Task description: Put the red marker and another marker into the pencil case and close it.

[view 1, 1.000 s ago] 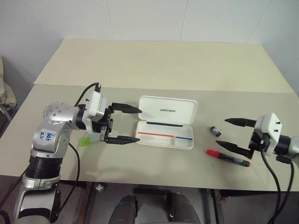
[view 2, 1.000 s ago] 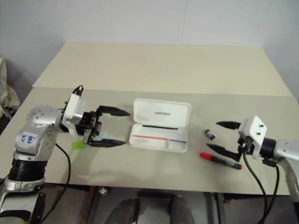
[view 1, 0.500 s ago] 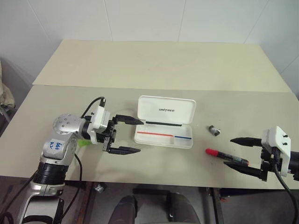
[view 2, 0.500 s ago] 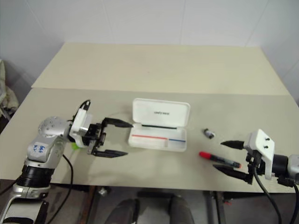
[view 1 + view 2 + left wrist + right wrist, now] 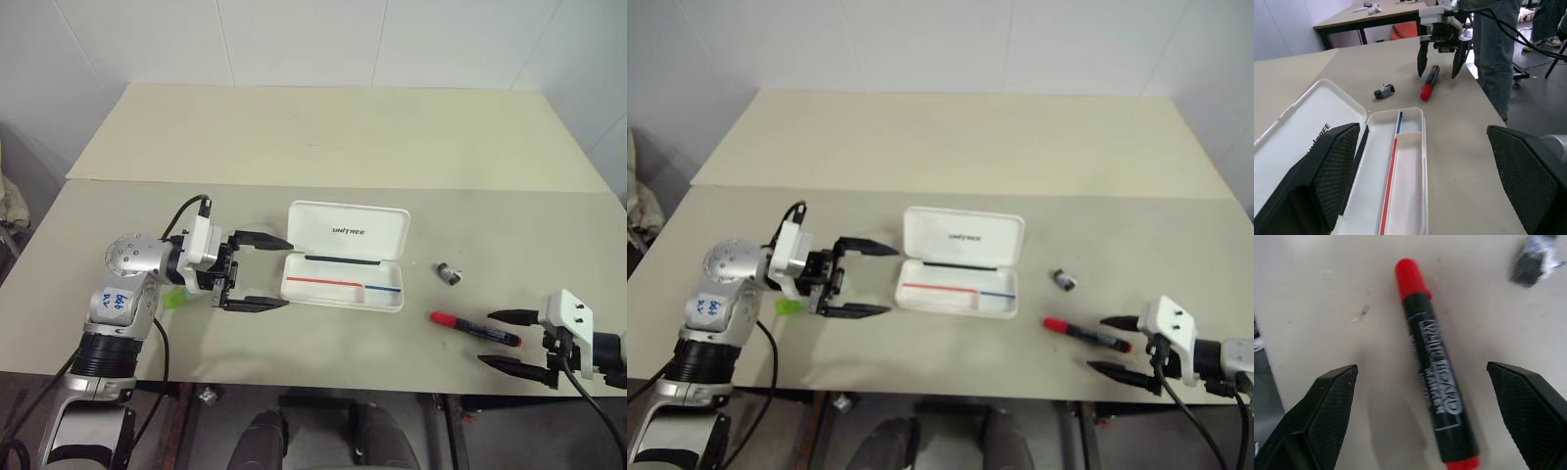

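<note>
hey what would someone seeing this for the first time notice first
Probably the white pencil case lying open mid-table, lid back, red and blue stripes in its tray. To its right the red marker lies on the table, with the open right pincer at its black end.

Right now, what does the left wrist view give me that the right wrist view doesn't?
Left wrist alone: the open, empty pencil case, the right gripper open at the red marker's tail end, and a person's legs. Right wrist alone: the barrel's white WHITE BOARD print. Both: the red marker lying free, with a small dark object near its cap.
</note>
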